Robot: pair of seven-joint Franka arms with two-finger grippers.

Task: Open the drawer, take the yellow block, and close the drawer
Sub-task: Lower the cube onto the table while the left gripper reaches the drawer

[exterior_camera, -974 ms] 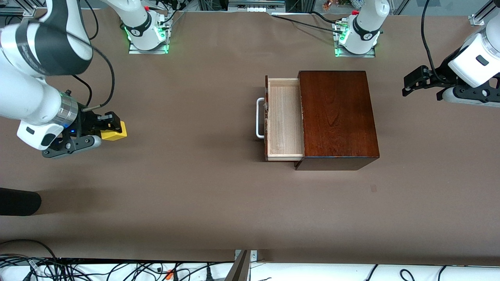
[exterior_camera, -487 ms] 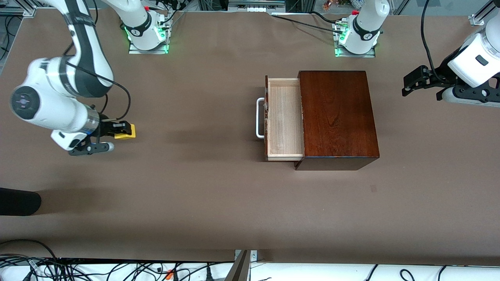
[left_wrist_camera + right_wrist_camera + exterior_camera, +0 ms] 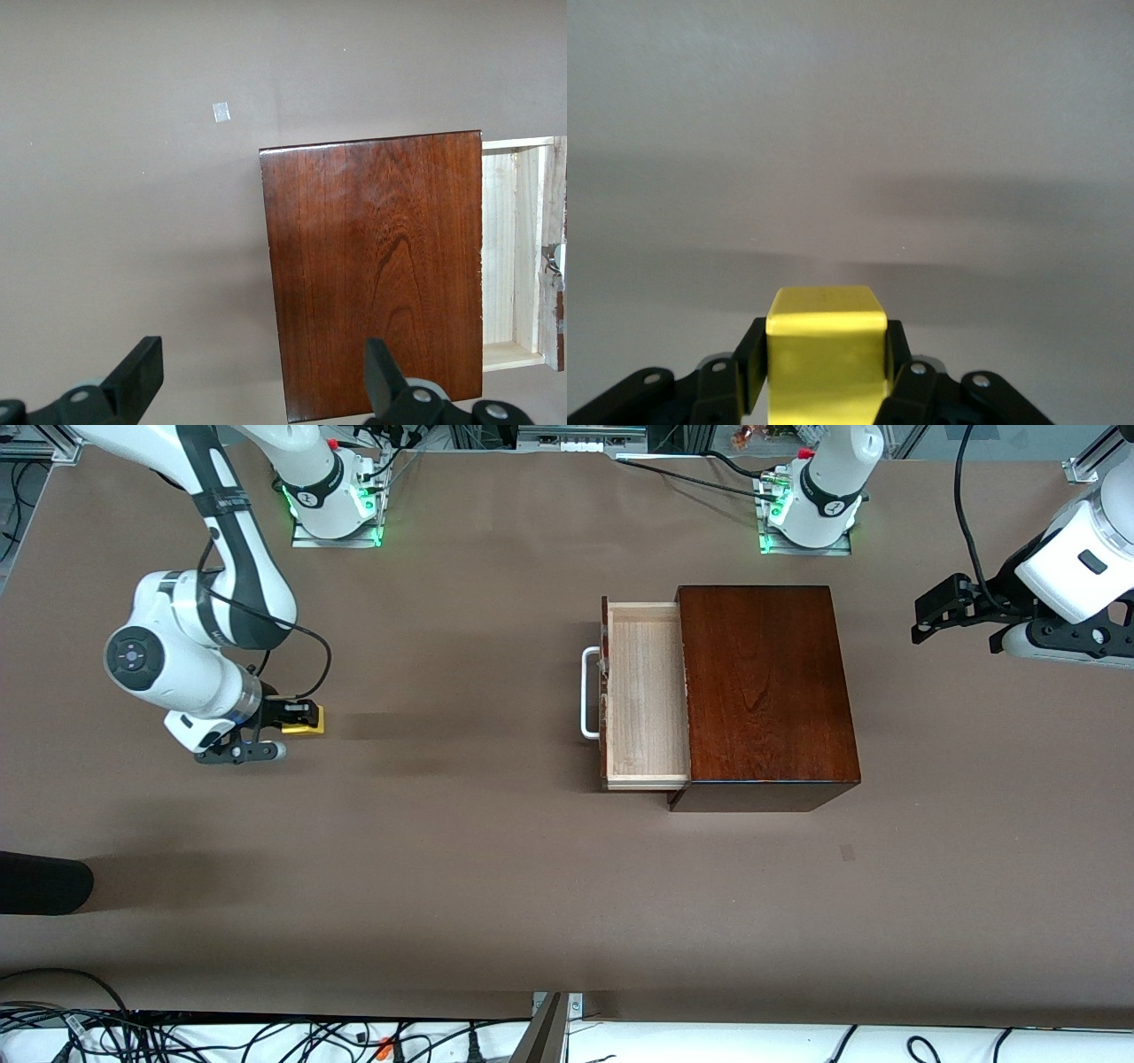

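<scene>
worktop (image 3: 461, 886): brown sheet covering the whole surface, nothing much going on along the strip nearest the front camera.

wooden box (image 3: 762, 691): dark reddish-brown, sitting flat on the worktop toward the left arm's end, lid side glossy. In the left wrist view it's showing up as a big grain-patterned slab (image 3: 376, 266).

drawer (image 3: 645, 695): it's sticking out of the box on the side facing the right arm's end, pulled open, pale wood bottom showing and looking empty. White bar handle (image 3: 586, 693) is standing out from its front.

yellow block (image 3: 310, 720): not in the drawer anymore. It's sitting pinched in the right claw, well apart from the box, toward the right arm's end of the worktop. Can't tell from the front view if it's touching the worktop or hanging just above it.

right claw (image 3: 299, 715): clamped tight on the yellow block, one finger on each side face. In the right wrist view the block (image 3: 826, 354) is filling the gap between the black fingers (image 3: 749, 372), poking out past the tips a bit.

left claw (image 3: 926, 622): hanging in the air over the left arm's end of the worktop, just waiting, fingers spread wide with nothing between them. Left wrist view is looking down past both fingers (image 3: 142, 367) at the box.
</scene>
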